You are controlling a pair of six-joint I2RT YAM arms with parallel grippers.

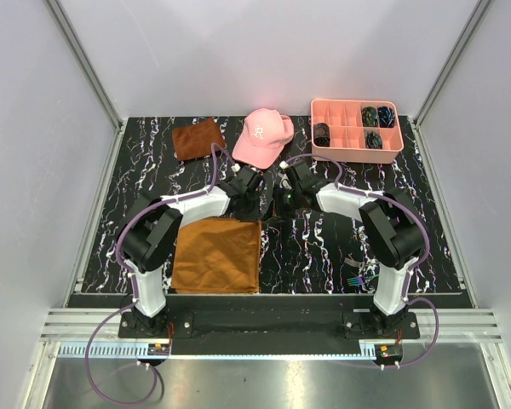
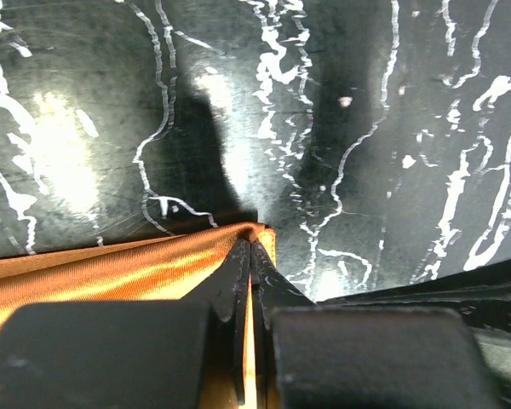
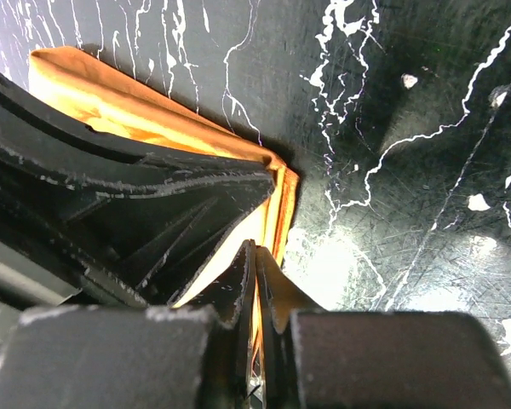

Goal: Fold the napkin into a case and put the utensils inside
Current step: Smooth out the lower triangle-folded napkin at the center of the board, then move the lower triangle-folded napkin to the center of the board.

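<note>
My left jaws are closed on the far right corner of the large, square, orange-brown soft cloth napkin (image 1: pixel 216 256), with the thin fabric pinched flat between them. In the left wrist view the corner's tip pokes out just past them. My right jaws are closed as well, nipping that same corner from the other side, and a sliver of orange shows between them. The two wrists stand close together there, and the cloth edge at the corner shows more than one layer.

The rest of the napkin lies flat on the black, white-veined marble-look worktop (image 1: pixel 324 247), left of centre and near my left arm. The thin metal utensils with a purple-green sheen (image 1: pixel 355 279), one of them a fork with its tines showing, lie by my right arm's base, well apart from the napkin.

Along the far edge sit a smaller rust-brown cloth (image 1: pixel 198 138), a pink cap (image 1: pixel 264 135) and a pink plastic compartment tray (image 1: pixel 358 152) holding a few dark items.
</note>
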